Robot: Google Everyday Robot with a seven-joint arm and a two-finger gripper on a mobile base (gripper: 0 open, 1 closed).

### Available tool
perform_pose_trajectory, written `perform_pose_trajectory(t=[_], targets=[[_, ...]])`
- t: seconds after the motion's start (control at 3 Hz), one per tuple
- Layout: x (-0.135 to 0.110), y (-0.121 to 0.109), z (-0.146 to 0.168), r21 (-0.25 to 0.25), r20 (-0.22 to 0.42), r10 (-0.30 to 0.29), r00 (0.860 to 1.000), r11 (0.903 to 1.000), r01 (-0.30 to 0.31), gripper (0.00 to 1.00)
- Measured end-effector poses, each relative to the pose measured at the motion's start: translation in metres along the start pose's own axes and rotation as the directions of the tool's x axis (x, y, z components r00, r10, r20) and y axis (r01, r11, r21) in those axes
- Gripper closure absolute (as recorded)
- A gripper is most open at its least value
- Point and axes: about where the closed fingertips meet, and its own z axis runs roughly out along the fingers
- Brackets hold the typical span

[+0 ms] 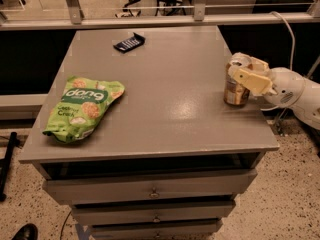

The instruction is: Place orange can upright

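Observation:
The orange can [235, 93] stands upright on the grey table [165, 109], close to its right edge. It is orange-gold with pale print and a silver rim. My gripper [239, 69] reaches in from the right on a white arm and is opening around the can's upper part. One cream finger [251, 80] lies across the front of the can and the other [241, 59] sits behind its top. The can's base rests on the table.
A green snack bag [82, 108] lies flat at the table's left. A small dark packet [129, 42] lies near the far edge. Drawers [150, 190] are below the tabletop. A white cable [287, 29] hangs behind the arm, and a rail [160, 19] runs behind the table.

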Motion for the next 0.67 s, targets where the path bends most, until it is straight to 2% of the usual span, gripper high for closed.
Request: perform_pose_trajectory(t=[0.33,0.67], targets=[[-0.002,0.000,0.000,0.000,0.000,0.000,1.000,1.0000,0.000,0.35],[0.006,-0.002,-0.015,-0.004,-0.048,-0.019,0.999,0.9998,0.019,0.12]])
